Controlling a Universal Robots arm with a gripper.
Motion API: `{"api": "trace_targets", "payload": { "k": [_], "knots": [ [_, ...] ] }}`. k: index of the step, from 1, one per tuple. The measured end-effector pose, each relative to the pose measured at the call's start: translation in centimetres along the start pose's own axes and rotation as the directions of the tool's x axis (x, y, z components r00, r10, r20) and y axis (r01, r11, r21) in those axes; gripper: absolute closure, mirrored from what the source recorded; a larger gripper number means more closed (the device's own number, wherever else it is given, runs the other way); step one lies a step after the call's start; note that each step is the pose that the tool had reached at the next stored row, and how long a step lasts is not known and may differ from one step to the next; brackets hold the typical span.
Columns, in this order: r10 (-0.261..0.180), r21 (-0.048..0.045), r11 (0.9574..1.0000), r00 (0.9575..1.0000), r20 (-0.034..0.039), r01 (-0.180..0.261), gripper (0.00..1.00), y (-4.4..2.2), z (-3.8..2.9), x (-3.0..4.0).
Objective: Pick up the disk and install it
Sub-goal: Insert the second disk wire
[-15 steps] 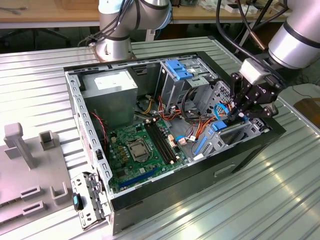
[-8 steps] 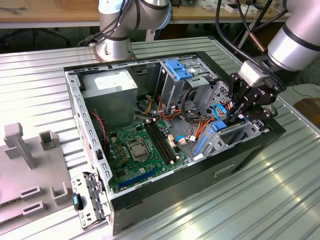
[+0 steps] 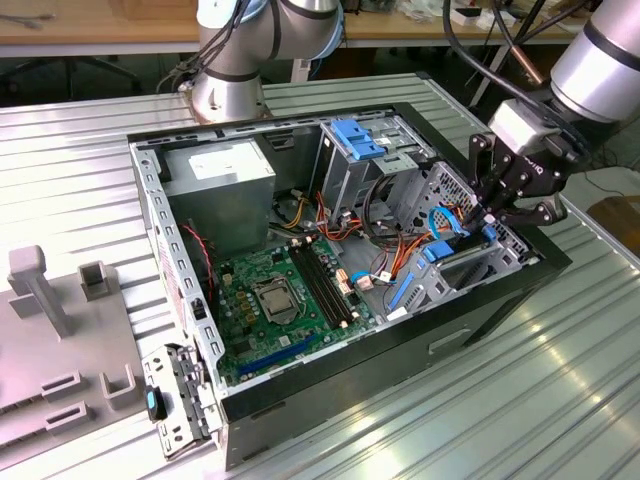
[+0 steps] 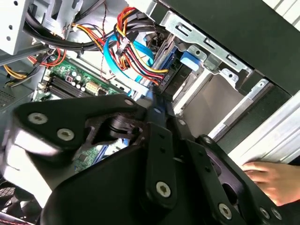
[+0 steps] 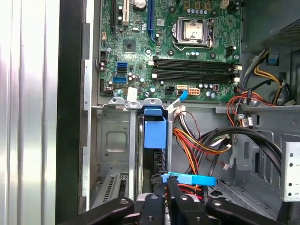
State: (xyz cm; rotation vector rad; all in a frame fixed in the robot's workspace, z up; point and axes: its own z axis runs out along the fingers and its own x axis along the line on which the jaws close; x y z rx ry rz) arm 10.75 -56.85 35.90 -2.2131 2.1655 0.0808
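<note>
The disk (image 3: 455, 255) stands on edge in the drive bay at the front corner of the open computer case (image 3: 400, 335), toward the exterior view's right, its blue carrier frame showing among the cables; the hand (image 3: 492, 215) is down at that bay, black linkages drawn in over the disk's upper edge, so I judge the work to be at the seating stage of the install and not the pick-up. The case lies on its side on the ribbed metal bench (image 3: 520, 400), with the motherboard (image 3: 275, 300) exposed and well apart from the hand. In the second wrist view the hand (image 4: 154, 105) has its fingers (image 4: 157, 112) brought close together, pointing into the bay beside a blue end tab (image 4: 190, 60) and a bundle of red, yellow and blue cables (image 4: 133, 51); whether they pinch the disk's edge or merely press on it I cannot tell. A person's hand (image 4: 274, 180) rests on the bench outside the case wall. In the first wrist view the disk (image 5: 154, 133) sits in its slot, blue tab uppermost, in line with the fingertips (image 5: 161, 187). Seating it calls for a straight push along the slot, clear of the cables just beside.
</note>
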Motion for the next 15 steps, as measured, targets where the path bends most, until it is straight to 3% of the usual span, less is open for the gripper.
{"api": "trace_targets", "payload": {
  "k": [1, 15],
  "knots": [
    [0.000, 0.0000, 1.0000, 1.0000, 0.0000, 0.000, 0.89, 0.00, -0.01, 0.00],
    [0.000, 0.0000, 1.0000, 1.0000, 0.0000, 0.000, 0.89, 0.00, -0.25, -0.02]
  ]
}}
